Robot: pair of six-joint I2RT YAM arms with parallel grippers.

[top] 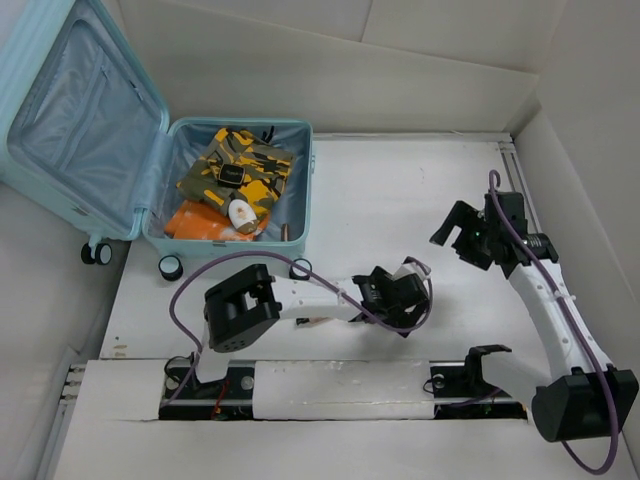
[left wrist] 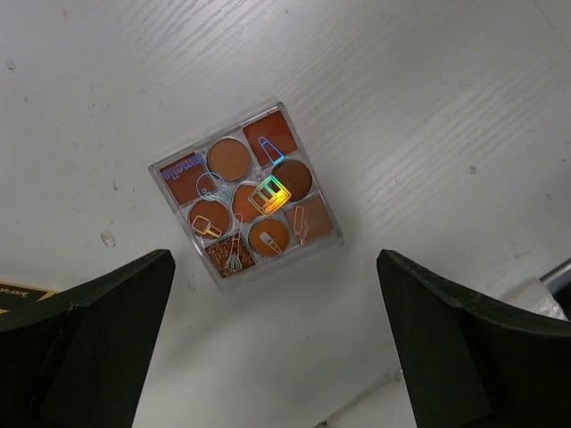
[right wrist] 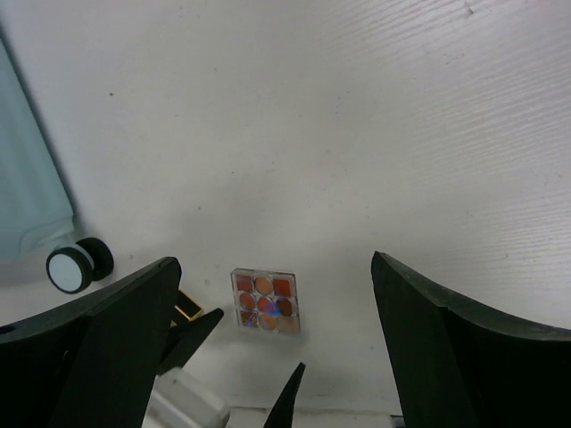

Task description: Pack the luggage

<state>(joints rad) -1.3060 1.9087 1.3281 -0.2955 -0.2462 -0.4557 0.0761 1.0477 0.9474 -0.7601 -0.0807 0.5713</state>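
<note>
– Two grippers, jaws spread on both, nothing held. The left gripper hangs square over the palette, probably lined up for a pick.
– Where's the luggage?
– Open, upper left of the top view, camouflage bundle inside. Top view hides the palette under the left wrist; both wrist views show it flat on the table. The right gripper sits well apart at right, likely out of the way.

Clothes in luggage, palette on table
</note>
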